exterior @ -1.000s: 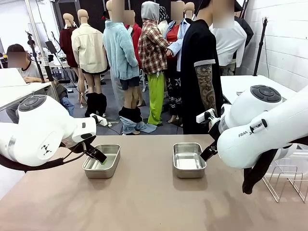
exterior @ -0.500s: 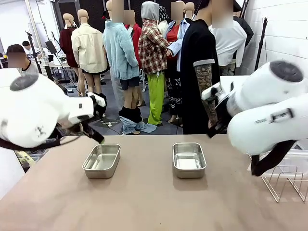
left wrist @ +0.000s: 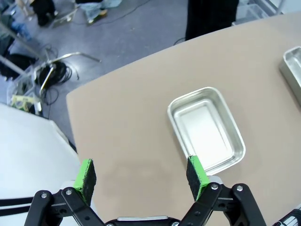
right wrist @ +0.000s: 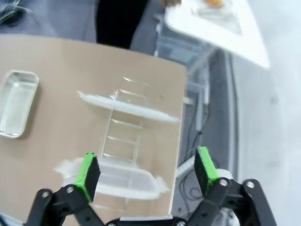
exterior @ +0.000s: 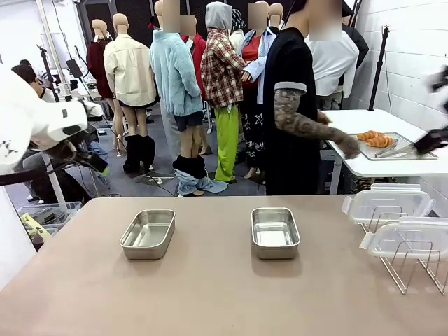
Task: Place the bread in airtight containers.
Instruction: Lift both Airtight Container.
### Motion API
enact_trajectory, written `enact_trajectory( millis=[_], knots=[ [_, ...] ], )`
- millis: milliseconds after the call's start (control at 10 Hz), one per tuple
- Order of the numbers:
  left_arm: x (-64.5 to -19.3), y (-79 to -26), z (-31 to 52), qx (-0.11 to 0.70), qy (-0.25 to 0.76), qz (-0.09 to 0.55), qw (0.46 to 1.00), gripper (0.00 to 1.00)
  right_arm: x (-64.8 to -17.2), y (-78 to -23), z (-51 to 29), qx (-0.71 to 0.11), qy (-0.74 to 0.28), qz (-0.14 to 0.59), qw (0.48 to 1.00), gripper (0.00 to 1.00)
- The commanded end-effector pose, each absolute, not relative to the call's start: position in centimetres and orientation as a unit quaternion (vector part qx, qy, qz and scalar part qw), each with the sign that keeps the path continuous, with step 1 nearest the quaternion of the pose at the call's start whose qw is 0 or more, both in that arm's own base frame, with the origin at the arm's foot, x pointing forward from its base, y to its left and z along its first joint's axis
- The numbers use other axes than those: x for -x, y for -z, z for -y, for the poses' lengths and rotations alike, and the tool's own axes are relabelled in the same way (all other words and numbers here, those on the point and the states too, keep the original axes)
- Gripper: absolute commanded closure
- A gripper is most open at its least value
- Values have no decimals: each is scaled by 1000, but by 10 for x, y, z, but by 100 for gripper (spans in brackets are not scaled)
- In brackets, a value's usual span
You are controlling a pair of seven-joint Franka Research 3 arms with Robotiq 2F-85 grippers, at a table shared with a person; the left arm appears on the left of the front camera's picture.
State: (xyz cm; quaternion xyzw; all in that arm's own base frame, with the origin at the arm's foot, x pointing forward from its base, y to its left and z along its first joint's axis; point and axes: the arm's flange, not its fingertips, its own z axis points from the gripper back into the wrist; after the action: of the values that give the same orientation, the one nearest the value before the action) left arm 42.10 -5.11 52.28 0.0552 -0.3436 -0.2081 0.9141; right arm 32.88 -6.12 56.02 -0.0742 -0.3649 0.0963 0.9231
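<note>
A smooth, matte tan worktop (exterior: 210,294) carries a thin chrome wire rack (exterior: 414,269) holding two clear, rounded plastic clip lids (exterior: 387,205). Left of the rack sit two shallow, round-cornered stainless-steel tins (exterior: 275,232), apart and empty. Beyond the rack, two ridged golden-brown croissants (exterior: 374,138) lie on a flat steel tray (exterior: 400,140). The right end effector (right wrist: 146,160), above the rack, and the left end effector (left wrist: 140,165) are spread, empty.

Bright, smooth, glossy steel is seen in the tin near the table's left edge (exterior: 148,233) and the tin at its middle (exterior: 274,232). The table (exterior: 210,294) is topped in smooth matt tan. The far lid (exterior: 387,205) and near lid (exterior: 409,238) are formed of clear glossy plastic, and the rack (exterior: 413,269) of thin shiny metal wire.
</note>
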Motion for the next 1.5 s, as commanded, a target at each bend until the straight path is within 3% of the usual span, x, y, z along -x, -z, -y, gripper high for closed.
enact_trajectory(
  millis=[0,200,300,400,1400],
  knots=[
    [-417,-519,31,-55,188,332,923,0,-311,-533,119,50,-17,347,936,0],
    [-417,-515,11,-55,163,324,930,0,-305,-510,169,30,44,330,942,0],
    [-419,-511,11,-53,154,322,933,0,-307,-499,169,-1,23,335,942,0],
    [-420,-517,14,-54,170,328,928,0,-302,-529,171,34,28,332,942,0],
    [-420,-517,14,-54,170,328,928,0,-302,-529,171,34,28,332,942,0]
  ],
)
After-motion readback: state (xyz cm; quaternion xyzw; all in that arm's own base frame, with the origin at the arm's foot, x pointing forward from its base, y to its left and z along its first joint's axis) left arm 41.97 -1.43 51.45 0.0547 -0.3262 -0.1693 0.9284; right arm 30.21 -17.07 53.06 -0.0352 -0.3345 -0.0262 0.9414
